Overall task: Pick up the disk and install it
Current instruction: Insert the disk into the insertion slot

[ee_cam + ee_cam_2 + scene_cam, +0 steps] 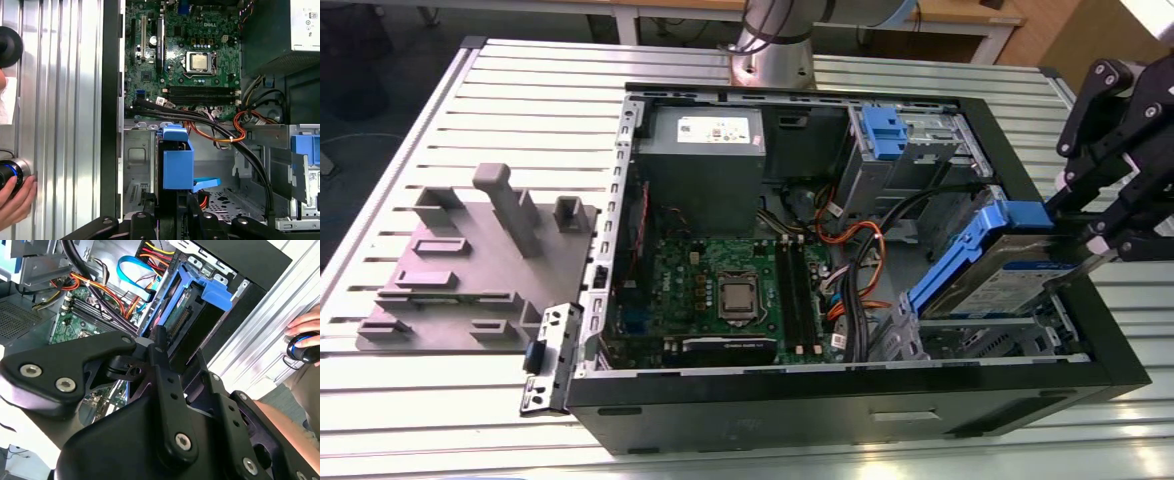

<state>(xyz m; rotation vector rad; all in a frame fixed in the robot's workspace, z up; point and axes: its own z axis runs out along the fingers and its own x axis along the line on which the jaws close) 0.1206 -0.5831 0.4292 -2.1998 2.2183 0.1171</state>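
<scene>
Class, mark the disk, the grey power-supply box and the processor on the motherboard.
disk [1003, 279]: exterior view, on its silver labelled face.
power-supply box [704, 178]: exterior view, on its bare grey panel.
processor [200, 61]: first wrist view, on its metal lid.

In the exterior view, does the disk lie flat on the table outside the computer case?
No, the disk hangs tilted in the gripper, partly inside the computer case at the exterior view's right.
</scene>
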